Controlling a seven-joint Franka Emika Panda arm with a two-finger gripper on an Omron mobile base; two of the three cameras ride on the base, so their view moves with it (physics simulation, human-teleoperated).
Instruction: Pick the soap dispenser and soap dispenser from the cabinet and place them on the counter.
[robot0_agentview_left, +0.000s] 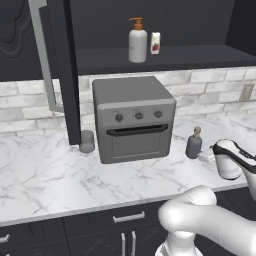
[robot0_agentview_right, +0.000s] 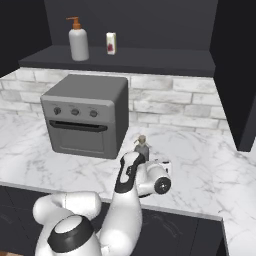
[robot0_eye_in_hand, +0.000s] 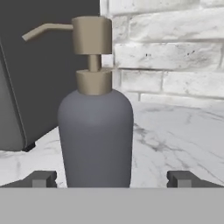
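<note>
The white soap dispenser (robot0_agentview_left: 137, 42) (robot0_agentview_right: 78, 42) with an orange pump stands upright on the open cabinet's shelf (robot0_agentview_left: 175, 57) (robot0_agentview_right: 150, 60). The dark grey soap dispenser (robot0_agentview_left: 194, 143) (robot0_agentview_right: 141, 148) (robot0_eye_in_hand: 95, 131) with a tan pump stands upright on the white marble counter (robot0_agentview_left: 50, 175) (robot0_agentview_right: 200, 160), just right of the oven. My gripper (robot0_agentview_left: 206, 157) (robot0_agentview_right: 146, 161) (robot0_eye_in_hand: 111, 178) is open at counter height. Its fingertips (robot0_eye_in_hand: 41, 178) flank the grey bottle's base with a gap on each side, not touching it.
A grey toaster oven (robot0_agentview_left: 132, 117) (robot0_agentview_right: 87, 115) sits mid-counter under the shelf. A short grey cup (robot0_agentview_left: 87, 141) stands left of it, by the open cabinet door (robot0_agentview_left: 67, 75). A small white carton (robot0_agentview_left: 155, 43) (robot0_agentview_right: 111, 43) is beside the white bottle. A brick backsplash runs behind.
</note>
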